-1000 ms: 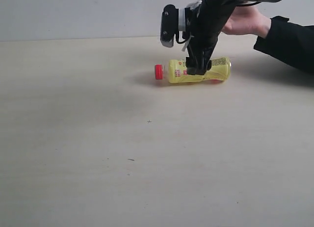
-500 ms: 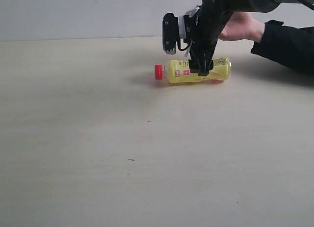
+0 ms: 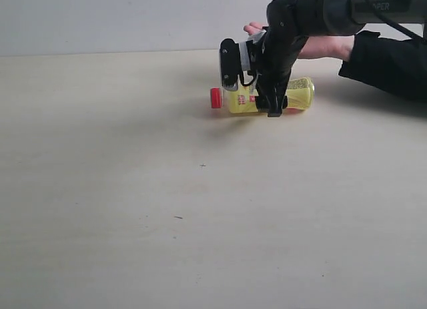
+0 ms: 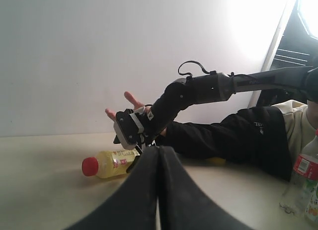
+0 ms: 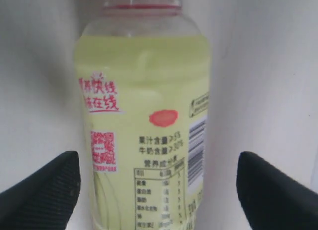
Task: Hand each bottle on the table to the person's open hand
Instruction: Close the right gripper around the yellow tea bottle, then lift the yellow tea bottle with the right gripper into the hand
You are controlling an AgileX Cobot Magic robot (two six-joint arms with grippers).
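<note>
A yellow bottle (image 3: 297, 94) with a red cap (image 3: 215, 97) lies on its side on the pale table (image 3: 167, 189), cap pointing left. My right gripper (image 3: 272, 107) is lowered over its middle and stands open. In the right wrist view the bottle (image 5: 144, 130) sits between the two black fingertips (image 5: 49, 190), with a gap on each side. The person's open hand (image 3: 313, 45) waits, palm up, just behind the bottle. My left gripper (image 4: 159, 163) is shut and empty; it faces the bottle (image 4: 107, 166) from a distance and is out of the exterior view.
The person's black sleeve (image 3: 390, 62) rests on the table at the far right. In the left wrist view a clear bottle with a red label (image 4: 304, 173) stands at the picture's edge, beside the person. The right arm (image 3: 347, 9) reaches in from the upper right.
My right gripper has come down lower around the yellow bottle. The person's hand has shifted left, so that it now shows behind the arm. The bottle has not moved.
</note>
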